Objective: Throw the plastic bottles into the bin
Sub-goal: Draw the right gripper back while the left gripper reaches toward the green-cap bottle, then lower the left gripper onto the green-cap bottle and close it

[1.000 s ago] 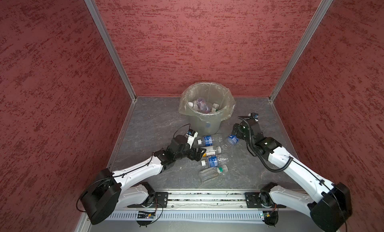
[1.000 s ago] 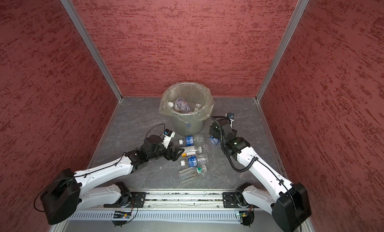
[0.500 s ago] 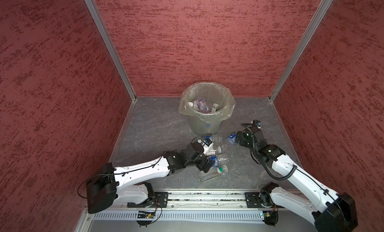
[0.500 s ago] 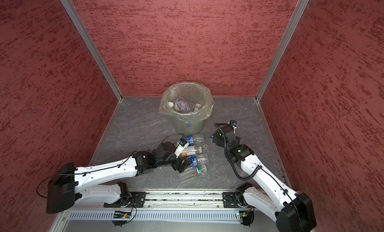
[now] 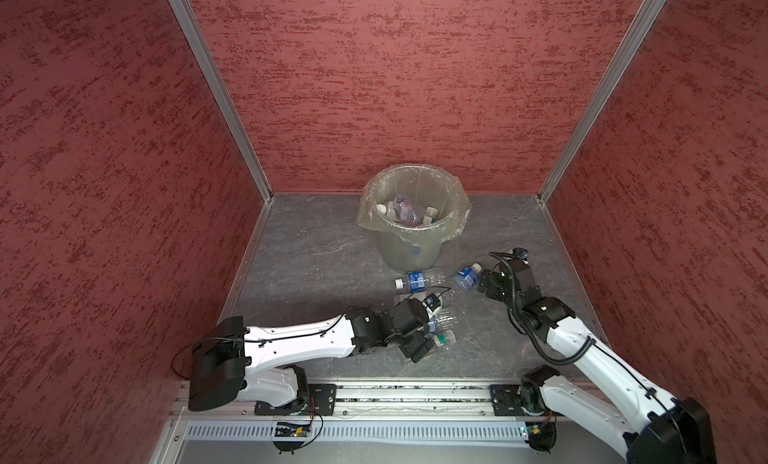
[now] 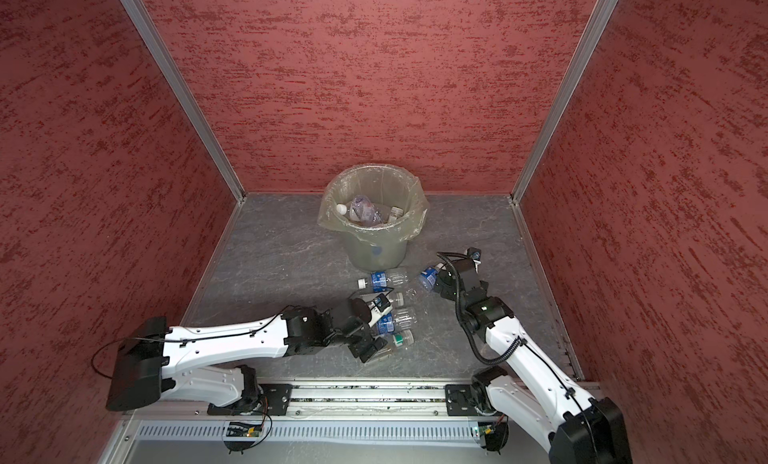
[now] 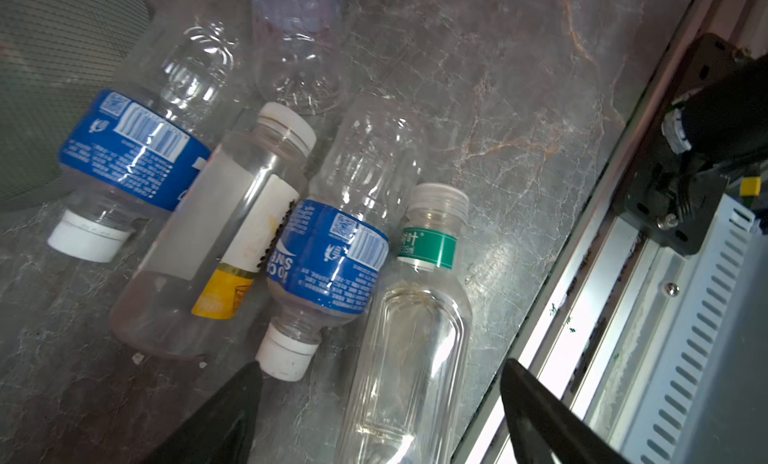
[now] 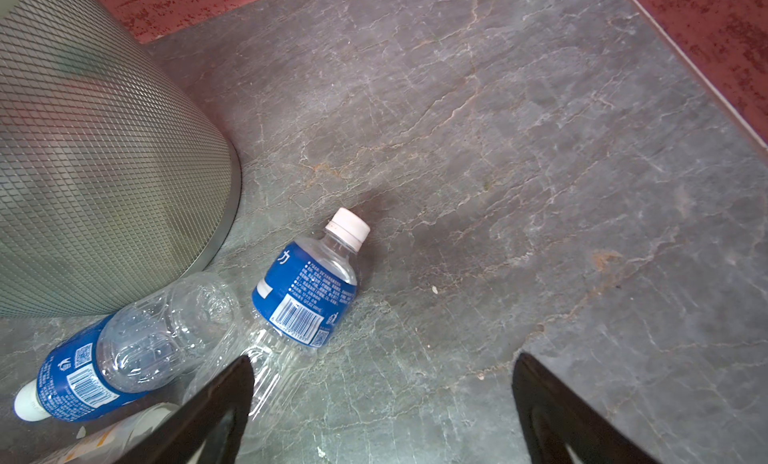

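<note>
Bin: the bag-lined bin [image 5: 411,237] stands upright at centre frame in both top views, with discarded bottles [image 5: 400,208] inside.
Floor bottles: five lie on the grey floor [image 5: 316,266] just below the bin, from centre to lower centre.
Left gripper [image 7: 380,369]: jaws spread wide, astride the green-banded bottle [image 7: 415,324] without pinching it. One fingertip [image 7: 245,378] is beside the white cap of a blue-labelled bottle [image 7: 328,258]. A yellow-labelled bottle [image 7: 216,241] lies alongside.
Right gripper [image 8: 382,360]: jaws spread wide, nothing held. It is right of centre in both top views, with one finger over the clear base of a second blue-labelled bottle [image 8: 307,291].
</note>
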